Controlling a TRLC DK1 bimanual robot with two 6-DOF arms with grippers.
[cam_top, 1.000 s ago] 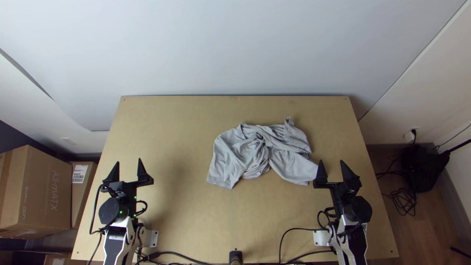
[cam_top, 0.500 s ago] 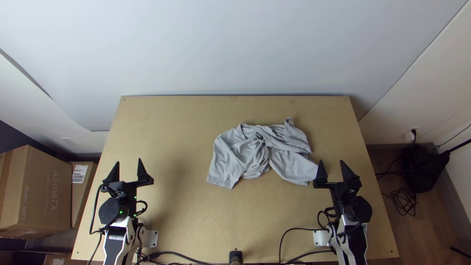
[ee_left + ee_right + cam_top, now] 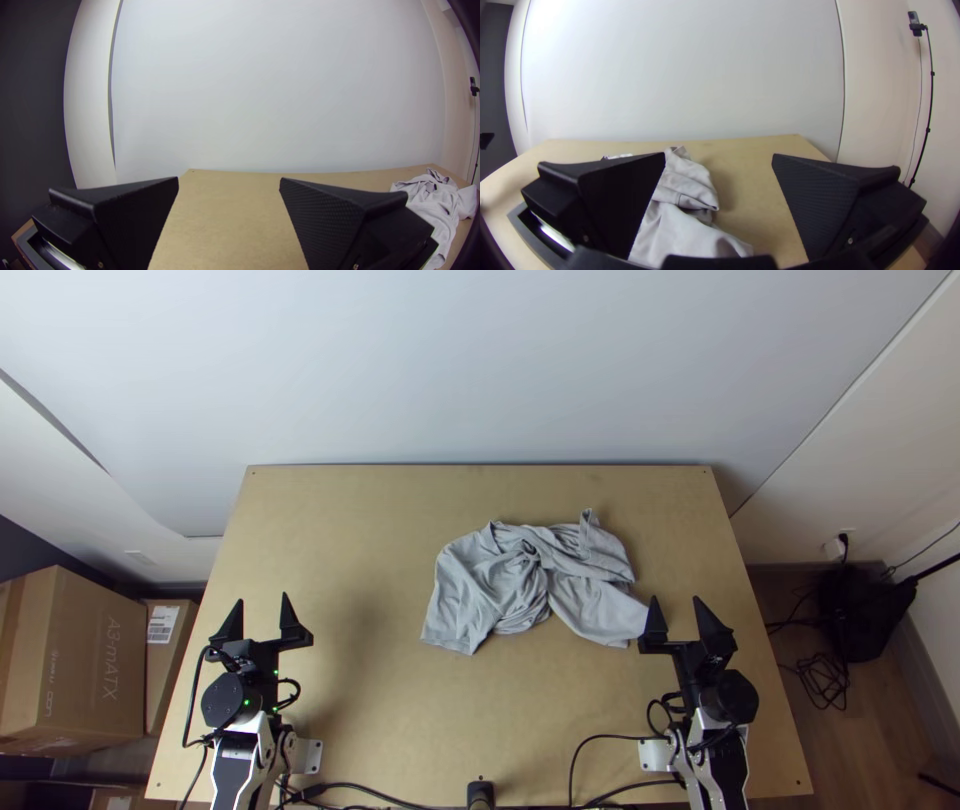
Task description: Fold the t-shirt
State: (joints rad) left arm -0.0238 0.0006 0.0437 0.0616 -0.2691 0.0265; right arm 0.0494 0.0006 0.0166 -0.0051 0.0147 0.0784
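Upon the light wooden bench point(image 3: 400, 740), just right of its centre, lies the grey t-shirt point(image 3: 500, 585), bunched and unfolded, its creases gathering about a twist near the middle; bare board surrounds most of the cloth. At the lower left stands the left gripper point(image 3: 262, 598), well apart from the cloth, its jaws spread wide with nothing between them. At the lower right, the right gripper point(image 3: 676, 598) likewise has its jaws widely parted and grasps nothing; one tip lies beside the shirt's near right corner, though whether they touch I cannot tell. Black cables point(image 3: 370, 791) run along the near edge. Beyond the far edge rises a smooth, pale wall point(image 3: 480, 370). To the left of the bench, a large cardboard box point(image 3: 90, 670) stands beside a smaller carton point(image 3: 168, 645) bearing a white label. To the right, a tangled black cord point(image 3: 825, 678) lies on the brown wooden floor point(image 3: 880, 740), near a white wall outlet point(image 3: 835, 549) with a black plug.
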